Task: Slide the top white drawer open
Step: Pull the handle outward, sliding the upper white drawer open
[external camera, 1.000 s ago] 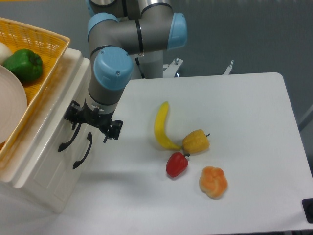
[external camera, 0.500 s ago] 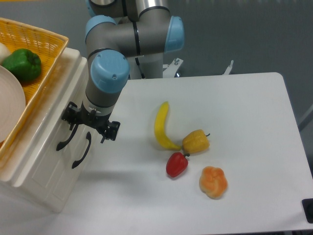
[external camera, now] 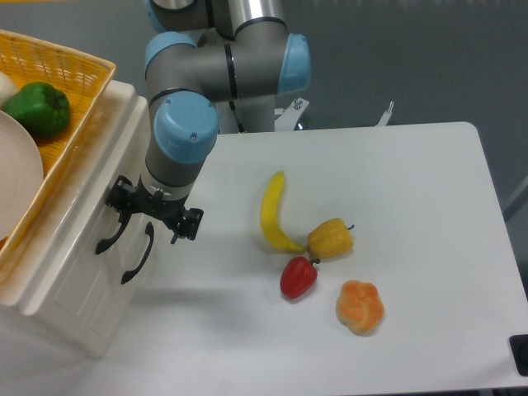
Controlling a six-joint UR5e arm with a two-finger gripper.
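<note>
Black two-finger gripper (external camera: 153, 216) at the front of the glossy cream-white plastic top drawer (external camera: 78, 219), left side of the white table (external camera: 412, 206).

Fingers set wide, straddling the drawer's curved black handles (external camera: 111, 235); whether they grip either one, cannot tell. Yellow woven basket (external camera: 62, 78) sits on top of the drawer unit, holding a green bell pepper (external camera: 37, 109). On the table: yellow banana (external camera: 275, 213), yellow pepper (external camera: 332, 238), red pepper (external camera: 298, 277), orange pepper (external camera: 360, 307).

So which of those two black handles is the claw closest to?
The upper-left handle, on the top white drawer: the gripper sits right over its upper end; the other handle hangs lower.
</note>
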